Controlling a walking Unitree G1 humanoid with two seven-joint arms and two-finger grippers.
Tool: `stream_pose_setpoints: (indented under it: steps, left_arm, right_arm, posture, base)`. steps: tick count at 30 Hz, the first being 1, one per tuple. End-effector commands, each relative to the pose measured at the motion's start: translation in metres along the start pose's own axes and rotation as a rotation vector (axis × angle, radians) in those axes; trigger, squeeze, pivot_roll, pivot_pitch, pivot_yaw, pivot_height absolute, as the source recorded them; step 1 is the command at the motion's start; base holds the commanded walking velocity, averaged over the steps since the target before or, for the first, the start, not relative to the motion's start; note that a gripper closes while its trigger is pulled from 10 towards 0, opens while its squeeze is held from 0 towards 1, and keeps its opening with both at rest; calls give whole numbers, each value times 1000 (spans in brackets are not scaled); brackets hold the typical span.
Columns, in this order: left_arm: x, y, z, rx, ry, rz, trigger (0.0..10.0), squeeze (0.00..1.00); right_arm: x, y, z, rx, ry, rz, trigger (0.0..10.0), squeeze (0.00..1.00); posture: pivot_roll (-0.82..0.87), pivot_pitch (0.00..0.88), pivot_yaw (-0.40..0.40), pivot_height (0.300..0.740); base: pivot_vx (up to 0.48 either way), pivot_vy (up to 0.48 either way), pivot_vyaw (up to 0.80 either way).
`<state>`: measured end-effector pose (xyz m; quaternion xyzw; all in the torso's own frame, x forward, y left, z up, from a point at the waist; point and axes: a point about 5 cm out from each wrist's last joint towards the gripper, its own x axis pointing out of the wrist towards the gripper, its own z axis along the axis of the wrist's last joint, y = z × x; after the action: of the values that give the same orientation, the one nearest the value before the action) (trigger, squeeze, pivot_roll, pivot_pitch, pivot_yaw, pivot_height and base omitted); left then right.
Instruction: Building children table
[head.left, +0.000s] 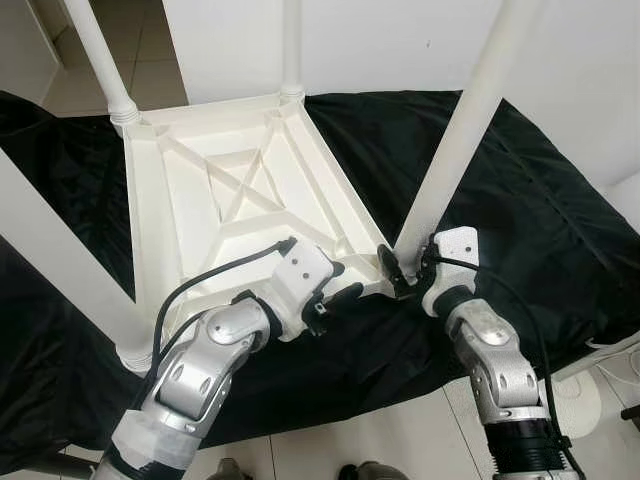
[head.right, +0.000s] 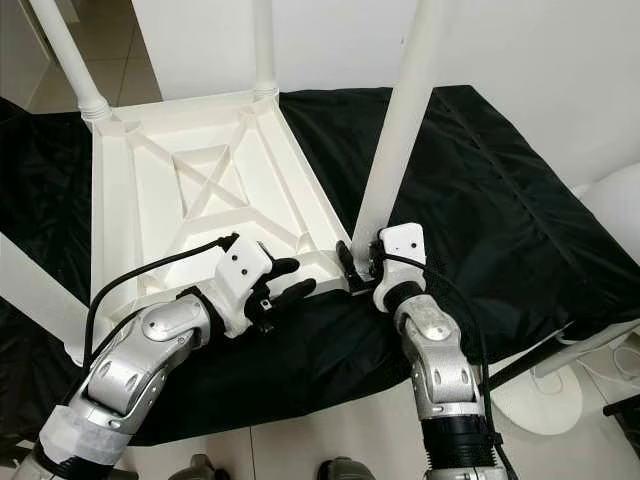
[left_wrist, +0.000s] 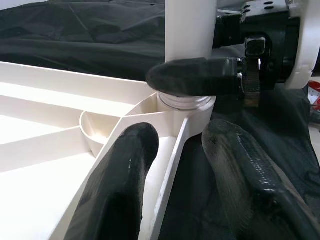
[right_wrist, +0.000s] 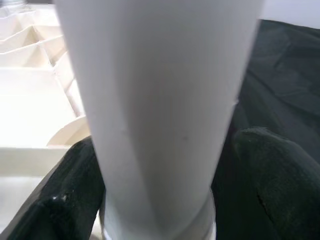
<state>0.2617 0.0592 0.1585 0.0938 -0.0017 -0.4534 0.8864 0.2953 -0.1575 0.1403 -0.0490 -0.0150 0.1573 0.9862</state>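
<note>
Downward head stereo; close wrist views

A black cloth (head.left: 560, 210), creased and wrinkled, covers the low work surface and drapes over its near edge. A plain white wall (head.left: 400, 45) stands behind. Pale tiled floor (head.left: 150, 70) shows at the far left and along the near edge. A round white base (head.right: 545, 395) sits on the floor at right. Lighting is even.

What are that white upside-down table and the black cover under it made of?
The white upside-down table looks like moulded plastic: its underside shows cast ribs and a smooth, slightly glossy surface. The round white leg held by the right hand looks the same. The black cover seems thin synthetic cloth, creased with a faint sheen.
</note>
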Motion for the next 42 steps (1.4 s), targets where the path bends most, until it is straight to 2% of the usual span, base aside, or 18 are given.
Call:
stream_pose_setpoints:
  steps: [1, 2, 3, 4, 5, 7, 16, 22, 24, 27, 30, 36, 42]
  left_arm:
    - [1, 0, 1, 3, 2, -24, 10000, 0]
    - [1, 2, 1, 6, 2, -21, 10000, 0]
    - [1, 3, 2, 8, 2, -19, 10000, 0]
    - [1, 3, 2, 8, 2, -19, 10000, 0]
    - [2, 4, 2, 10, 1, -18, 10000, 0]
    - [3, 5, 3, 13, -2, -18, 10000, 0]
    - [6, 5, -1, 22, 9, -16, 10000, 0]
    - [7, 5, -5, 10, 11, 2, 10000, 0]
    - [8, 8, -15, -7, 22, 57, 10000, 0]
    - [8, 12, -18, -27, 13, 115, 10000, 0]
    - [7, 12, -17, -31, 7, 122, 10000, 0]
    - [3, 9, -14, -25, 24, 61, 10000, 0]
    - [6, 14, -14, -9, 24, 76, 10000, 0]
  right_arm:
    - [0, -1, -2, -2, 6, 14, 10000, 1000]
    - [2, -1, -2, -17, 1, 59, 10000, 1000]
    - [4, 0, -2, -27, 0, 110, 10000, 118]
    - [4, 0, -2, -27, 0, 110, 10000, 118]
    - [5, 1, -2, -39, -1, 150, 10000, 0]
    - [8, 5, -3, -74, -4, 245, 10000, 0]
    - [11, 7, 0, -63, -75, 319, 10000, 0]
    - [7, 4, -5, -64, -93, 291, 10000, 0]
    - [2, 0, -10, -28, -123, 230, 10000, 0]
    - [-3, -3, -16, -7, -139, 192, 10000, 0]
    - [-5, -5, -17, -8, -140, 202, 10000, 0]
    - [-5, -23, -11, -50, -152, 228, 10000, 0]
    - [1, -27, -9, -80, -153, 247, 10000, 0]
  posture:
    - [-76, 50, 0, 740]
    - [-74, 47, 3, 740]
    - [-75, 47, 4, 740]
    - [-75, 47, 4, 740]
    - [-75, 45, 9, 740]
    - [-74, 45, 8, 740]
    - [-67, 38, 2, 740]
    - [-57, 33, -5, 740]
    - [-60, 35, -2, 740]
    - [-63, 36, 5, 740]
    - [-69, 38, 14, 740]
    - [-74, 40, 25, 740]
    - [-74, 36, 27, 740]
  base:
    - [0, 0, 0]
    - [0, 0, 0]
    - [0, 0, 0]
    - [0, 0, 0]
    - [0, 0, 0]
    - [0, 0, 0]
    - [0, 0, 0]
    - [0, 0, 0]
    - [0, 0, 0]
    - [0, 0, 0]
    - [0, 0, 0]
    - [0, 0, 0]
    - [0, 0, 0]
